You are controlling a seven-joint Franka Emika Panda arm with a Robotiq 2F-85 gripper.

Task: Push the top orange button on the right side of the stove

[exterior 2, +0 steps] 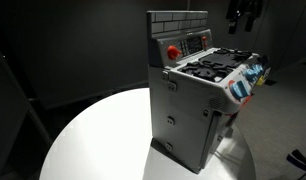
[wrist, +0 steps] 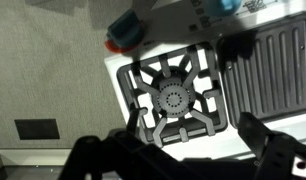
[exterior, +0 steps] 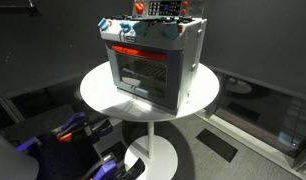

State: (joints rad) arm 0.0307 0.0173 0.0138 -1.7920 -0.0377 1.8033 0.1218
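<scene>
The stove [exterior: 153, 65] is a small silver-grey toy oven with a glass door, a red-orange strip and light-blue knobs. It stands on a round white table and also shows in an exterior view [exterior 2: 193, 110]. A round red-orange button [exterior 2: 173, 52] sits on its upright back panel. It does not show in the wrist view [wrist: 121, 38]. My gripper [exterior 2: 243, 14] hangs above the stove top, apart from it. In the wrist view the gripper [wrist: 183, 160] is open and empty over a black burner grate [wrist: 175, 98].
The round white table [exterior: 98, 92] stands on a pedestal foot [exterior: 153, 155] on a dark floor. Its bare top shows in an exterior view [exterior 2: 93, 140]. Dark and blue equipment [exterior: 63, 135] lies low beside the table. A ribbed griddle [wrist: 268, 60] covers part of the stove top.
</scene>
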